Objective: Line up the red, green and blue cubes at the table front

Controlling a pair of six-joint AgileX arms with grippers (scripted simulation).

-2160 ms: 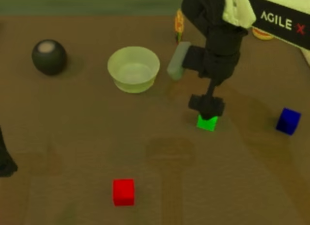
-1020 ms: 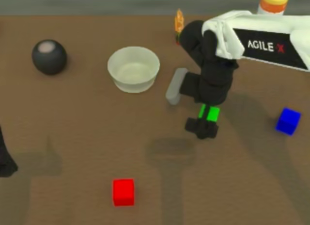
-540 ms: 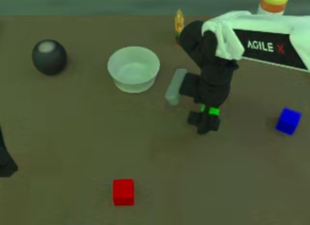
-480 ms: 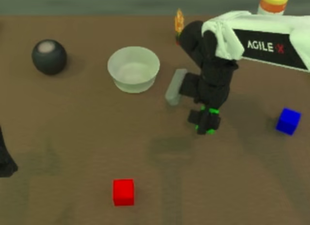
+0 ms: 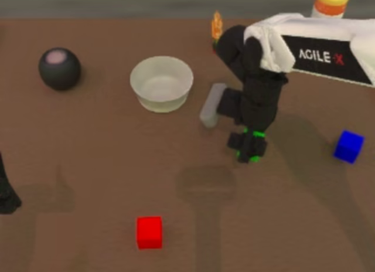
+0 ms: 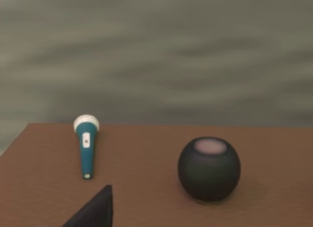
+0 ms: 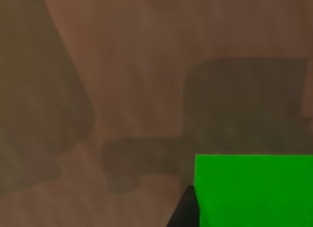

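Note:
My right gripper point(image 5: 251, 146) is down at the middle of the table point(image 5: 88, 155), shut on the green cube point(image 5: 256, 133). Only slivers of the cube show past the fingers in the top view. In the right wrist view the green cube point(image 7: 254, 190) fills the near corner, with one dark finger point(image 7: 186, 213) pressed against its side. The red cube point(image 5: 149, 232) rests near the front edge, left of centre. The blue cube point(image 5: 349, 146) sits at the right side. My left gripper point(image 5: 6, 193) is parked at the left edge, with one finger point(image 6: 95, 212) showing and nothing held.
A white bowl point(image 5: 162, 83) stands at the back centre and a black ball point(image 5: 59, 68) at the back left. An orange item point(image 5: 217, 26) and a bottle point(image 5: 331, 2) stand at the back edge. A teal microphone point(image 6: 86, 146) lies beyond the ball.
My right gripper has come down onto the green cube, and the arm has swung round. Over the last half second it has hardly moved. The left arm stayed still.

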